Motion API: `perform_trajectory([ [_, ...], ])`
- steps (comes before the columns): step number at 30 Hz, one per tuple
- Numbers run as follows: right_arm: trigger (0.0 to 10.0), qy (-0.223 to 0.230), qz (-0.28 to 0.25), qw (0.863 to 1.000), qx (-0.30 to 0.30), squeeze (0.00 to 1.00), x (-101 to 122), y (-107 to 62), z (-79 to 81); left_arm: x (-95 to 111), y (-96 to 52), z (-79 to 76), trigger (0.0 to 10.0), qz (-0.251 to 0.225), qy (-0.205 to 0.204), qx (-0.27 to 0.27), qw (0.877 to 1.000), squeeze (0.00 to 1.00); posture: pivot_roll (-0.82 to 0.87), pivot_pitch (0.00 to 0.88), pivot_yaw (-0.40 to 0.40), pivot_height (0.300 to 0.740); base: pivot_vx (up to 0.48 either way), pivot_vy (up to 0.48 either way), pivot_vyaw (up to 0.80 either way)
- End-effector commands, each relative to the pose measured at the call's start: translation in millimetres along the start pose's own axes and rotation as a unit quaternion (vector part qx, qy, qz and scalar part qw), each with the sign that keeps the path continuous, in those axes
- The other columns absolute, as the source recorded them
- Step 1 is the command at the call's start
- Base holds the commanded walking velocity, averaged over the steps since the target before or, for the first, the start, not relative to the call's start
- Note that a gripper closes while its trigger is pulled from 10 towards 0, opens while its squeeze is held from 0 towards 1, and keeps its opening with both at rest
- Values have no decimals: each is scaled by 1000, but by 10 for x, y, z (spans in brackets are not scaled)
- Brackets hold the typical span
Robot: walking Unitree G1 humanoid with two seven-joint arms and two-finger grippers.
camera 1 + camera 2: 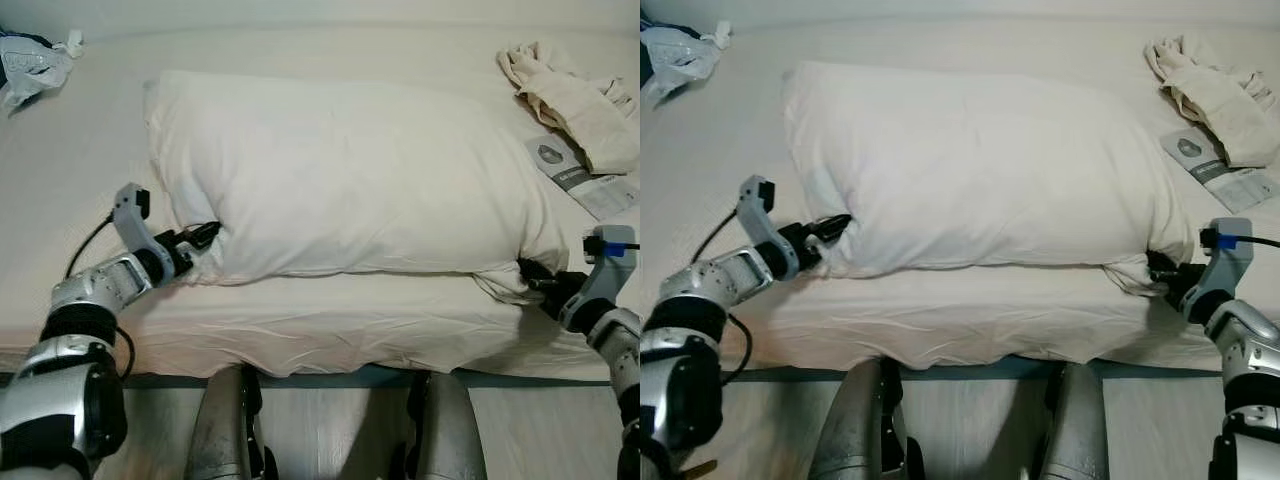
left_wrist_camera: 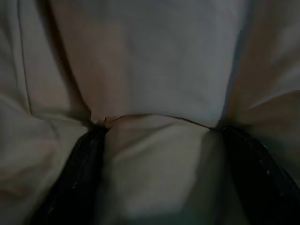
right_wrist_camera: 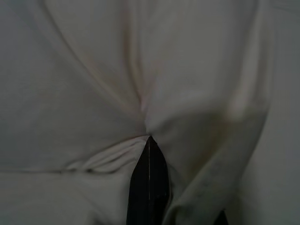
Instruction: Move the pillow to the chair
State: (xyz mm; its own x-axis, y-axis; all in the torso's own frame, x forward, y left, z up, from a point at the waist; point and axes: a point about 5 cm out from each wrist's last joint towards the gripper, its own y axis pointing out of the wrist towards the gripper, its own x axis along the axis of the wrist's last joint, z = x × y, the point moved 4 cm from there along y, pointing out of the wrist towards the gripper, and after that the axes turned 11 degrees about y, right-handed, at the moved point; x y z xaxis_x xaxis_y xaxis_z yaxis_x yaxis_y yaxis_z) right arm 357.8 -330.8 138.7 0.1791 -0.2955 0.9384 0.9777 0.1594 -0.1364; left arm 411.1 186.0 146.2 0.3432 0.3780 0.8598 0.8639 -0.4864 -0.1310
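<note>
A large white pillow (image 1: 340, 170) lies across the cream bed (image 1: 330, 330) in front of me. My left gripper (image 1: 205, 236) presses into the pillow's near left corner. In the left wrist view its two black fingers (image 2: 77, 183) stand wide apart, open, with pillow fabric bulging between them. My right gripper (image 1: 527, 272) is at the pillow's near right corner. In the right wrist view its fingers (image 3: 149, 178) are pressed together, shut, with the pillow's fabric (image 3: 140, 93) gathered into folds at their tips.
A bundle of cream cloth (image 1: 570, 100) and a grey-white packet (image 1: 585, 175) lie at the back right of the bed. A crumpled plastic bag (image 1: 30, 65) sits at the back left. The bed's front edge runs just before my legs (image 1: 230, 430).
</note>
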Motion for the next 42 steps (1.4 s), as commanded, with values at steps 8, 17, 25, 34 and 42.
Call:
perform_trajectory([
  [8,10000,6,3,999,31,0,-165,225,353,-102,55,31,0,-55,-16,50,997,0,47,274,36,536,0,0,0],
  [17,10000,4,-13,1000,28,0,-213,339,518,-50,-75,128,0,-102,-13,90,991,0,25,229,2,536,0,0,0],
  [25,10000,-52,-39,998,3,0,-246,411,655,-224,-157,107,0,-105,82,127,983,0,0,188,-26,536,0,0,0],
  [34,10000,-58,-73,996,-2,0,-296,474,896,-216,-191,-34,10000,-147,104,147,972,0,-6,144,-29,536,0,0,0],
  [42,10000,-50,-83,995,0,0,-344,486,999,-296,-188,-152,10000,-150,174,159,960,0,-5,117,-20,536,0,0,0],
])
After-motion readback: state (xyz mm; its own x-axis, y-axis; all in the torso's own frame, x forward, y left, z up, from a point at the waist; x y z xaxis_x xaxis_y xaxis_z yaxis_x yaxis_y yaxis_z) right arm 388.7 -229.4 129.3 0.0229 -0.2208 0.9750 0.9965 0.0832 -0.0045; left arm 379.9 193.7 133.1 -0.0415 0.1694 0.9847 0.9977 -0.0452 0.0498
